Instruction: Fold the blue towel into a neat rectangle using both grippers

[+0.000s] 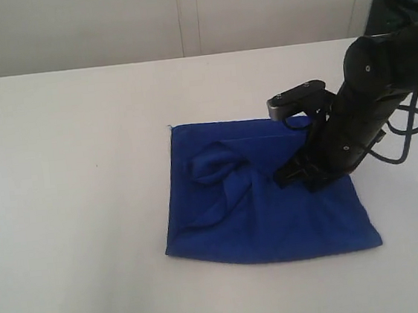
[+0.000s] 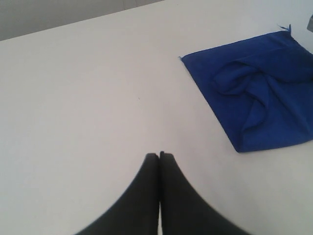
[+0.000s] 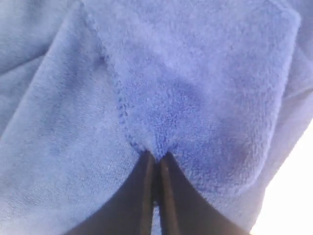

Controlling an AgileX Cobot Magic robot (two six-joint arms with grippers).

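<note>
Right gripper (image 3: 156,157) pinched tight on a hemmed fold of the blue towel (image 1: 276,224); left gripper (image 2: 160,154) clamped empty over the table (image 1: 73,215).

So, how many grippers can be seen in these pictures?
2. The right gripper is on the blue towel, jaws shut on its edge. The left gripper hangs over the white table, apart from the towel, jaws shut; the exterior view does not show it.

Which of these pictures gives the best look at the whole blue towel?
The exterior view: nearly the whole blue towel shows, bunched fold included. The left wrist view cuts off one side; the right wrist view shows only fuzzy cloth pinched by the right gripper.
</note>
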